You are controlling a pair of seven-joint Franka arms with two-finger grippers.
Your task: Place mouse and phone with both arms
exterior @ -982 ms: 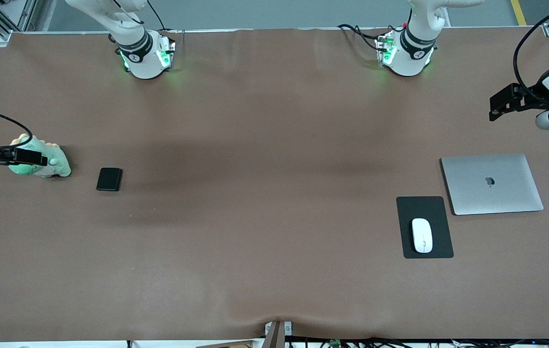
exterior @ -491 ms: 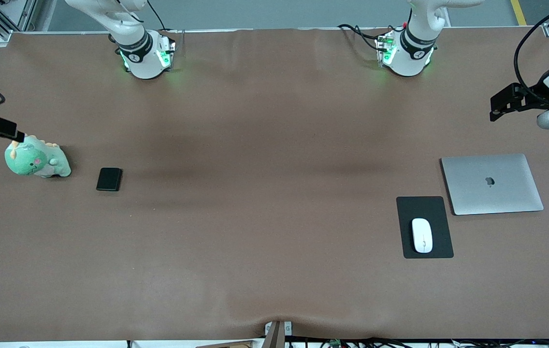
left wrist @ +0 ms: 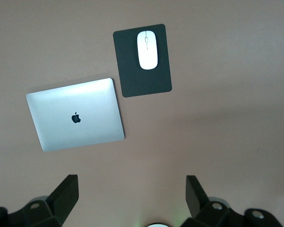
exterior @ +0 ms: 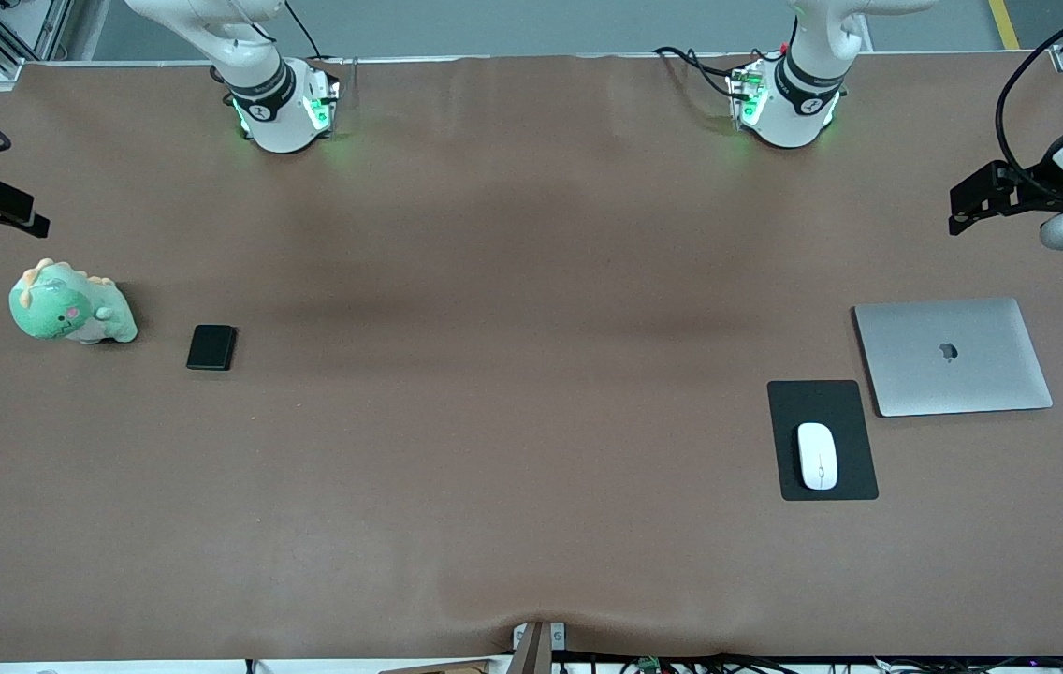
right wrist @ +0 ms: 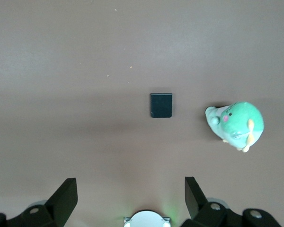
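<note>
Both grippers hang high above the table with their fingers spread wide and nothing between them. The right gripper is up over the right arm's end of the table; its two dark fingers frame bare brown cloth. Below it and well apart lies the phone, flat on the table, just beside a green plush toy that sits closer to the table's end. In the front view the phone and the toy lie about level with each other, roughly midway between the bases and the camera's edge of the table. Only a dark part of the right arm's wrist shows at that view's edge.

The left gripper is likewise held up over the left arm's end of the table, empty, fingers far apart. Well below it lie a closed silver laptop and a black pad, close beside each other but not touching. The mouse rests on the pad, toward the pad's end that lies nearer the front camera. In the front view the mouse and pad lie nearer the camera than the laptop.
</note>
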